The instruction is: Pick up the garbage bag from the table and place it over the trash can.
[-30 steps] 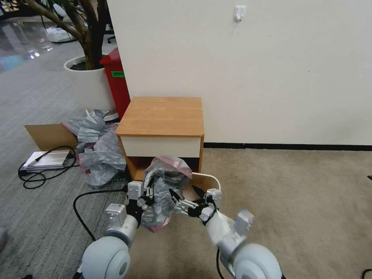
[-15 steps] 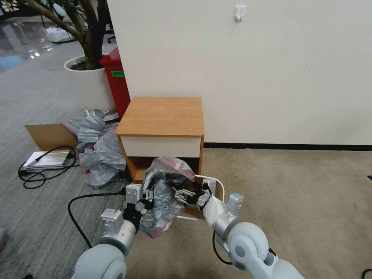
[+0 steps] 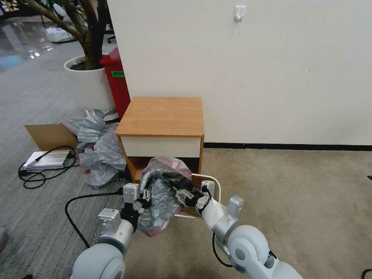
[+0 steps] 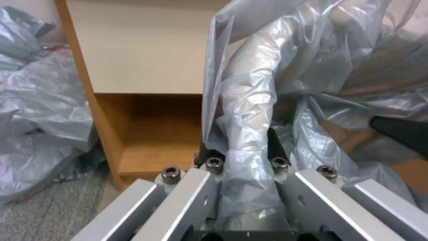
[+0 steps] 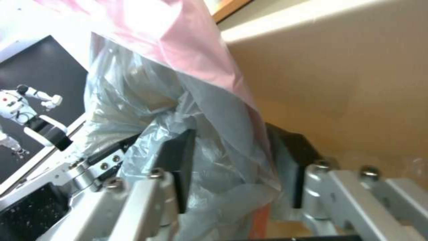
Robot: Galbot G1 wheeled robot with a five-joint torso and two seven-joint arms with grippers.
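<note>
The left (image 3: pixel 144 192) gripper clamps, and the right (image 3: pixel 179 190) is closing on, the garbage bag (image 3: pixel 162 186) above the trash can (image 3: pixel 214 185), before the table (image 3: pixel 161 116). Uneven spreading risks tearing the thin film or missing the rim.

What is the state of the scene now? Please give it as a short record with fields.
garbage bag: off the table, held up by the left gripper, above the trash can
left gripper: shut on a bunched fold of the bag
right gripper: around the bag's pink-edged part
trash can: on the carpet before the table, partly hidden by the bag
table: top bare
heap of grey bags: on the floor beside the table
</note>
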